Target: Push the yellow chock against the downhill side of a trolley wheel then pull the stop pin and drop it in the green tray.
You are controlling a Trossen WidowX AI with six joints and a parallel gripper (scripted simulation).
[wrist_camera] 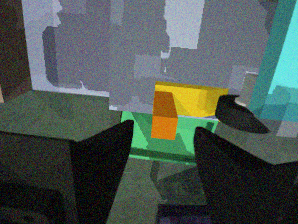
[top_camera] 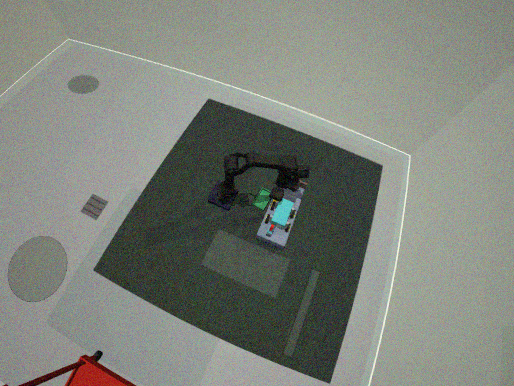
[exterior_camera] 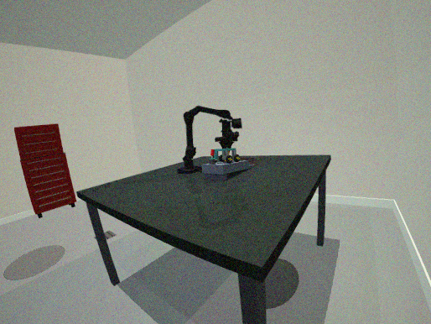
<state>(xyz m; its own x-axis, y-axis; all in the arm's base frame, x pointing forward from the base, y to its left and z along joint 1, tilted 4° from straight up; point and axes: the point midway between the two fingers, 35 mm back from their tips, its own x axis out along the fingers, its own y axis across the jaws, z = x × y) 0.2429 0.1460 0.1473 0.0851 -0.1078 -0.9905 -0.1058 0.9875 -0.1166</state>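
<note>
- A black gripper (top_camera: 276,194) (exterior_camera: 226,148) (wrist_camera: 163,130) stands partly open over the ramp, its two dark fingers spaced to either side of an orange handle (wrist_camera: 164,125), with gaps showing on both sides and nothing in its grasp.
- The yellow chock (wrist_camera: 195,101), carrying that handle, lies on the ramp's tray side, one end right at a dark trolley wheel (wrist_camera: 240,116); whether rubber meets wheel cannot be told from this angle.
- The turquoise trolley (top_camera: 283,212) (exterior_camera: 225,149) (wrist_camera: 281,57) sits upright on the grey ramp (top_camera: 271,241) (exterior_camera: 215,169) (wrist_camera: 75,50), which stands inward from the dark table's (top_camera: 175,225) (exterior_camera: 189,201) edges, nearer the upper edge than the lower left corner in the top view.
- At the trolley's end away from the gripper, the red-headed stop pin (top_camera: 272,228) (exterior_camera: 212,152) stands in place, clear of the fingers.
- The green tray (top_camera: 261,199) (wrist_camera: 142,145) rests on the table between the ramp and the arm's base (top_camera: 216,200) (exterior_camera: 180,171), which is closer to the table's upper left edge than its right edge, seen from above.
- Beyond the table's left corner in the exterior view, a red cabinet (exterior_camera: 46,168) stands near the wall.
</note>
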